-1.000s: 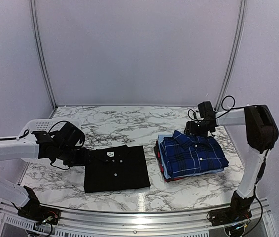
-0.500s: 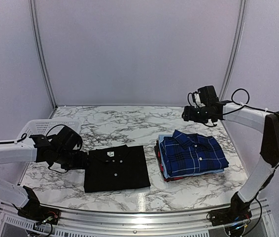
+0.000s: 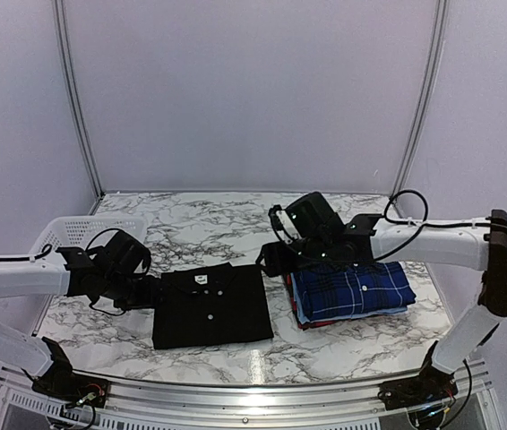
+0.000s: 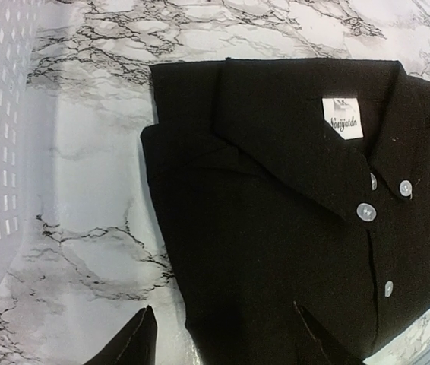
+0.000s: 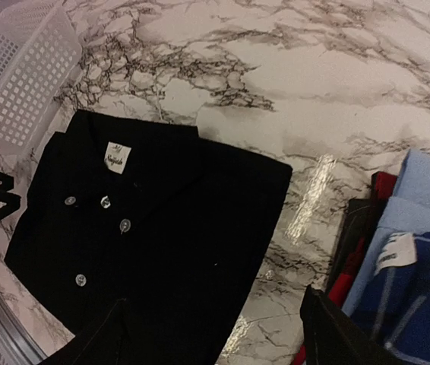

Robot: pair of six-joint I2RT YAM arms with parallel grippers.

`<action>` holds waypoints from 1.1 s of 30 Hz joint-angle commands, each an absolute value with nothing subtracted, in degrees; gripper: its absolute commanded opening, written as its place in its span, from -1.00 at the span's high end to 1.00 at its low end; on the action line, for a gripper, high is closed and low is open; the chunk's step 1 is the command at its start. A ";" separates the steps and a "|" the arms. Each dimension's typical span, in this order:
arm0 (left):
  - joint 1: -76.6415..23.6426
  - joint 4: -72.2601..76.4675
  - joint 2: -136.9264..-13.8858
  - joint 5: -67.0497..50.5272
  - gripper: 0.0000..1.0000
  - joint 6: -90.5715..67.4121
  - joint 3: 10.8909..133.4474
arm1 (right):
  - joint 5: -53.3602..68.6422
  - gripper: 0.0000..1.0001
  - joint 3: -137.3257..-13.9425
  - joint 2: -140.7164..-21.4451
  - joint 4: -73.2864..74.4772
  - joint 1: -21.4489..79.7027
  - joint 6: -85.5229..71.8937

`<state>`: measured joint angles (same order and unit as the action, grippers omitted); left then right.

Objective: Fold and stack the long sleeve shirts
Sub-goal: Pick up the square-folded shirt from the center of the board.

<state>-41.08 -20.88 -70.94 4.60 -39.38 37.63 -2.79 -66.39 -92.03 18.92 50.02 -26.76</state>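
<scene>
Lying folded on the marble table (image 3: 236, 215), the black shirt (image 3: 210, 309) sits under the left gripper (image 4: 222, 308), spread wide across its left edge, empty. The right gripper (image 5: 213, 296) gapes empty over its right edge, the plaid-topped stack (image 3: 352, 291), whole only in the top view, just beyond.

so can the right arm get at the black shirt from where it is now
Probably yes. The right gripper hangs open beside the black shirt, at its edge nearest the folded stack, with only bare marble between. The left gripper is at the opposite edge, out of its way.
</scene>
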 commanded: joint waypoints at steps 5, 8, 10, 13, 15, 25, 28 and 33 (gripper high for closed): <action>-42.55 -17.33 -75.27 5.75 -0.23 -38.66 36.13 | -7.52 -0.39 -68.32 -99.86 18.31 55.50 -33.28; -43.63 -16.70 -76.74 7.67 -0.24 -39.54 36.08 | -7.76 -0.38 -68.12 -102.12 18.17 55.72 -33.86; -44.35 -16.38 -77.87 8.53 -0.26 -40.03 36.16 | -7.76 -0.38 -67.90 -103.53 17.54 55.99 -34.16; -45.41 -15.88 -79.59 9.41 -0.28 -40.63 36.30 | -8.18 -0.35 -67.77 -105.45 16.99 56.48 -34.81; -45.97 -15.63 -80.64 9.93 -0.28 -41.14 36.43 | -8.23 -0.32 -67.68 -106.47 16.63 56.99 -35.15; -47.53 -13.37 -83.45 10.40 -0.15 -43.16 36.35 | -7.25 -0.18 -69.65 -112.47 15.38 59.27 -36.25; -47.94 -11.64 -84.77 9.30 0.07 -43.47 36.57 | -6.73 -0.01 -69.96 -113.40 14.84 59.49 -36.41; -48.29 -10.90 -84.22 8.48 0.73 -43.61 37.21 | -6.80 0.71 -71.89 -113.54 15.82 59.54 -35.97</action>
